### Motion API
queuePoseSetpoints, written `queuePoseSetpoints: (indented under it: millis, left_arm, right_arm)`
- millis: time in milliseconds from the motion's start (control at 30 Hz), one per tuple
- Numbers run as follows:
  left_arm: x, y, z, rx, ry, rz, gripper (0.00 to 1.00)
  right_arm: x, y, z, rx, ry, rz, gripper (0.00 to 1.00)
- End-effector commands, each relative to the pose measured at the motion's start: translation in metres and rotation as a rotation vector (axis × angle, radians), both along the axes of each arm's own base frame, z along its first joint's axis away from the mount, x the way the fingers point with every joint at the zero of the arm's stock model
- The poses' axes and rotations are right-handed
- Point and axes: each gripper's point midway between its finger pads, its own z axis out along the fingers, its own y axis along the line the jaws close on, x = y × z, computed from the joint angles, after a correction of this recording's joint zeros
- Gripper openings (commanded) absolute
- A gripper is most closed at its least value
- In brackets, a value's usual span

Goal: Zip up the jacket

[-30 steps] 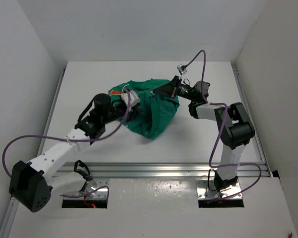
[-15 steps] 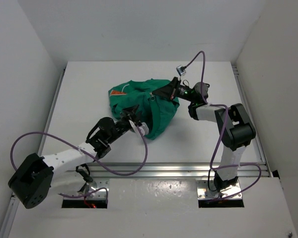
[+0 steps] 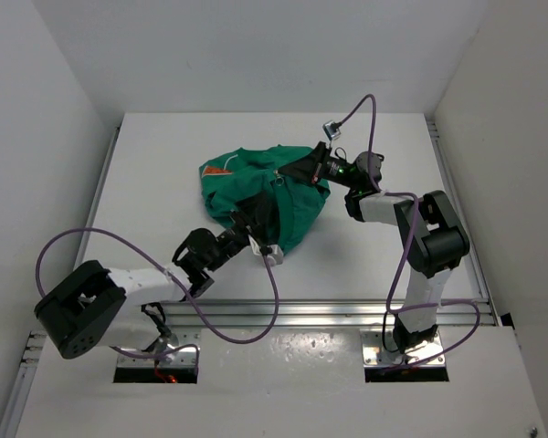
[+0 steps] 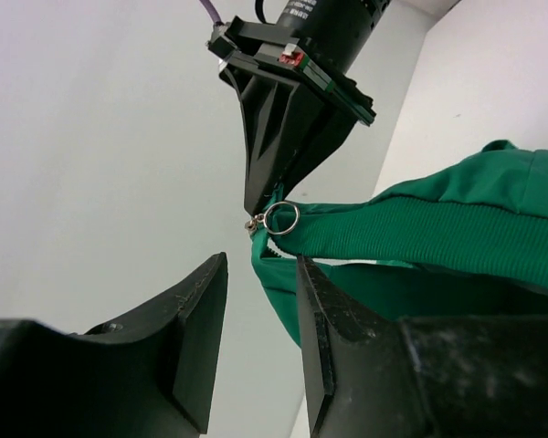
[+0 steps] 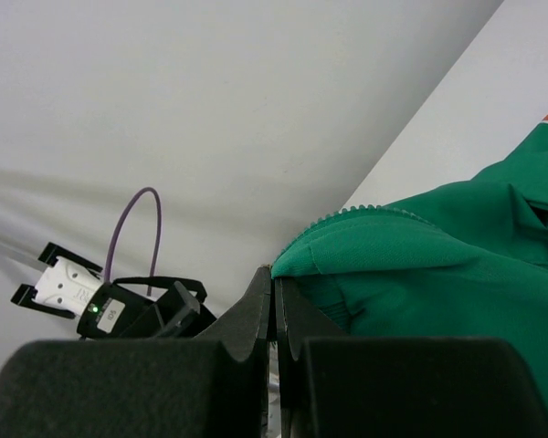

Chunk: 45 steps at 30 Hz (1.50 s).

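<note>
The green jacket (image 3: 283, 196) lies bunched at mid-table, with an orange patch (image 3: 221, 169) on its left side. My right gripper (image 3: 288, 173) is shut on the jacket's zipper edge, as the right wrist view (image 5: 274, 276) shows, and holds it raised. In the left wrist view the right gripper's fingers (image 4: 288, 137) pinch the fabric right beside a small metal zipper ring (image 4: 281, 217). My left gripper (image 4: 261, 266) is open just below that ring, its right finger next to the green fabric (image 4: 438, 233), holding nothing. In the top view it (image 3: 256, 217) sits at the jacket's near side.
White walls enclose the white table (image 3: 164, 155). Purple cables loop from both arms: one (image 3: 256, 310) near the front edge, one (image 3: 365, 105) above the right wrist. A metal rail (image 3: 329, 310) runs along the table's near edge.
My left arm has turned its hand almost on the spot at the jacket's near side, and its open gripper now points up at the zipper ring. The right gripper has held still.
</note>
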Motion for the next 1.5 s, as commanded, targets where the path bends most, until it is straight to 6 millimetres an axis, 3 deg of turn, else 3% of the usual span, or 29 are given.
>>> queuePoseSetpoints:
  millis: [0, 33, 333, 467, 967, 1467]
  left_arm:
    - [-0.002, -0.001, 0.028, -0.045, -0.129, 0.017, 0.41]
    - [-0.001, -0.001, 0.034, -0.065, -0.148, 0.018, 0.41]
    - [0.012, -0.010, 0.023, -0.014, -0.185, 0.061, 0.39]
    - [0.018, -0.008, 0.034, -0.033, -0.215, 0.100, 0.39]
    - [0.023, -0.016, 0.018, 0.035, -0.212, 0.109, 0.38]
    - [0.030, -0.016, 0.022, 0.046, -0.269, 0.169, 0.38]
  right_arm:
    - [-0.004, 0.000, 0.032, 0.053, -0.114, -0.005, 0.00]
    - [-0.004, 0.000, 0.032, 0.055, -0.110, -0.004, 0.00]
    - [-0.005, 0.002, 0.031, 0.058, -0.107, 0.000, 0.00]
    - [-0.006, 0.004, 0.029, 0.059, -0.101, 0.004, 0.00]
    - [-0.011, 0.005, 0.030, 0.076, -0.091, 0.019, 0.00]
    - [-0.015, 0.010, 0.029, 0.083, -0.075, 0.025, 0.00]
